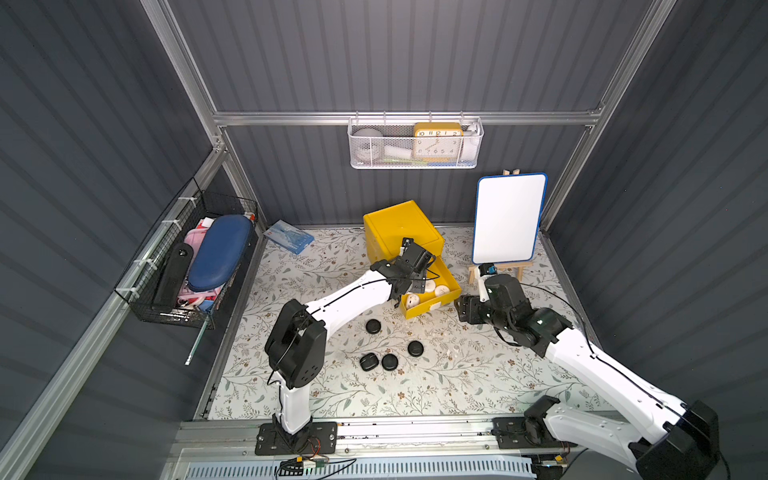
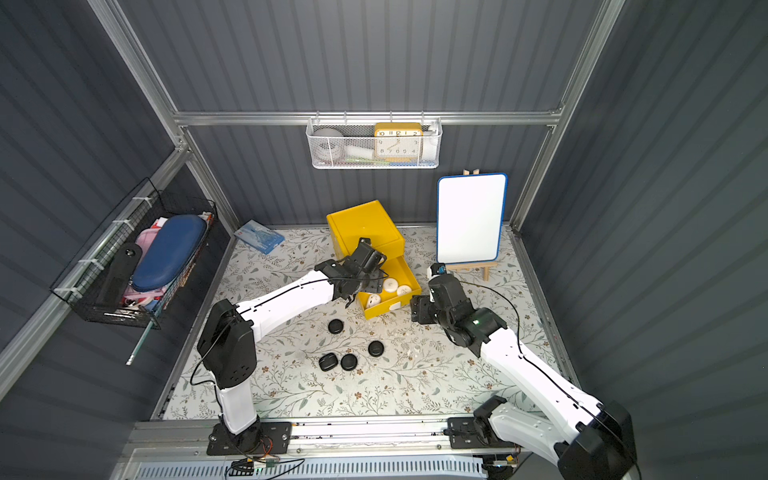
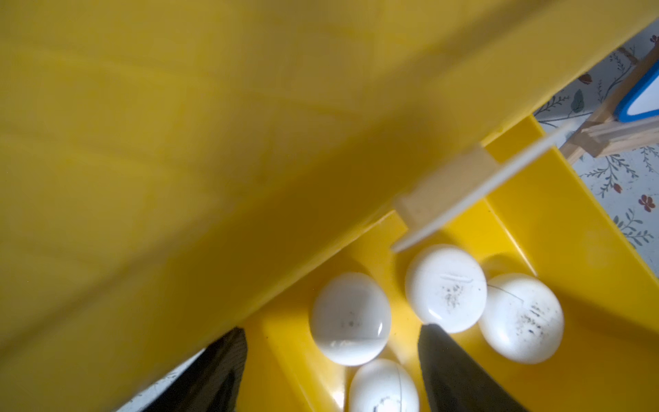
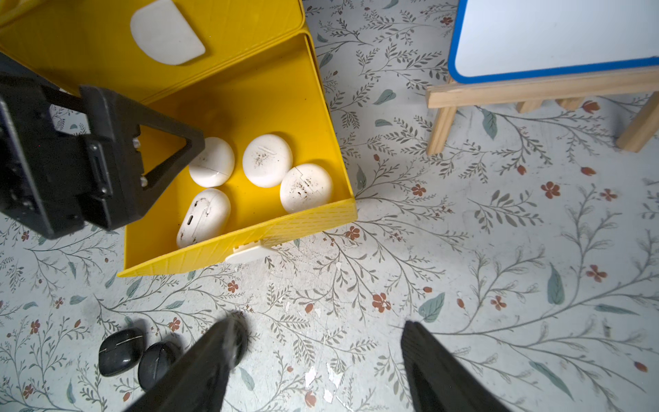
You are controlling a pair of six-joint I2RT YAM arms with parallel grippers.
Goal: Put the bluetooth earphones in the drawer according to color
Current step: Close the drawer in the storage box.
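Note:
A yellow cabinet point(image 1: 399, 232) stands at the back of the table with its lower drawer point(image 4: 249, 232) pulled out. Several white bluetooth earphones point(image 4: 267, 160) lie in the drawer point(image 1: 432, 309), also seen in the left wrist view as white earphones point(image 3: 445, 287). My left gripper point(image 3: 335, 330) hangs open over the drawer, one white case lying loose below its jaws. In both top views the left gripper point(image 1: 415, 284) point(image 2: 372, 284) is above the drawer's left part. Several black earphones point(image 1: 390, 361) point(image 2: 349, 361) point(image 4: 121, 351) lie on the floral mat. My right gripper point(image 4: 322, 321) point(image 1: 463, 309) is open and empty, right of the drawer.
A whiteboard on a wooden easel point(image 1: 509, 218) stands at the back right. A white wire basket with a yellow clock point(image 1: 415, 143) hangs on the back wall. A black wire basket point(image 1: 187, 257) hangs on the left wall. A blue packet point(image 1: 289, 237) lies at the back left.

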